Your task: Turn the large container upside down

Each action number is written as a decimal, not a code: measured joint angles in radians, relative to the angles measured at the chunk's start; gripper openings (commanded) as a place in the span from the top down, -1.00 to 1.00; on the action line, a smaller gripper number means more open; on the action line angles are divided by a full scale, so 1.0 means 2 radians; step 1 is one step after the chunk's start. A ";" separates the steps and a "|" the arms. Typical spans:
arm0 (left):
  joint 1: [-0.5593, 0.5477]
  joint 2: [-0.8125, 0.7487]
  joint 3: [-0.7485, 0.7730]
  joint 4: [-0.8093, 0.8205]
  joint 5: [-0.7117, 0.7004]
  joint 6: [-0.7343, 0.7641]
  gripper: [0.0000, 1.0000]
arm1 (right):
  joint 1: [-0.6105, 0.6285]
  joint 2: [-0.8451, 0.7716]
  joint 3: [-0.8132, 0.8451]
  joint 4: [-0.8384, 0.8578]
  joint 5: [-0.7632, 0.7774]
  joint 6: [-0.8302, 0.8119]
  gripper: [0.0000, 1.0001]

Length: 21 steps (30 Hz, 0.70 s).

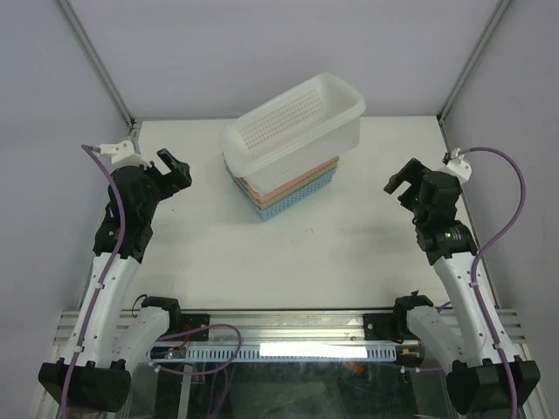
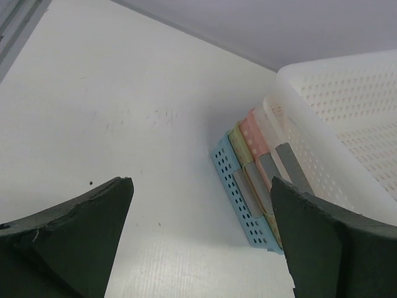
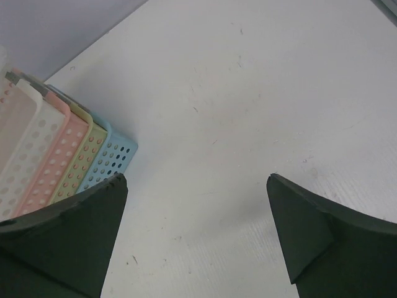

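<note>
White basket [image 1: 301, 153] upright atop coloured trays [image 1: 293, 194], long axis slanting far-right: near, to the right of spread, empty left gripper [image 1: 177, 168]; farther, to the left of equally empty right gripper [image 1: 400, 179].

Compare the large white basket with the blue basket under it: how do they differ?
Colour: the large white basket is white, while the blue basket is light blue. Size: the white basket is clearly larger than the blue one. Place: the white basket sits highest, with its open side up, and the blue basket lies lowest, on the table. Both are rectangular with perforated walls.
</note>
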 measured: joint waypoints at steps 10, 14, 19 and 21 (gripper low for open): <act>-0.001 -0.016 -0.009 -0.010 0.056 0.032 -0.98 | 0.000 -0.004 -0.032 0.017 -0.005 0.000 -0.98; -0.001 -0.017 -0.016 -0.015 0.074 0.038 -0.98 | 0.000 -0.014 -0.061 0.036 -0.016 0.009 -0.98; -0.001 -0.031 -0.035 -0.024 0.100 0.037 -0.98 | 0.000 -0.035 -0.116 0.086 -0.057 0.045 -0.98; -0.005 -0.039 -0.045 -0.025 0.113 0.031 -0.98 | 0.000 -0.039 -0.145 0.118 -0.090 0.068 -0.98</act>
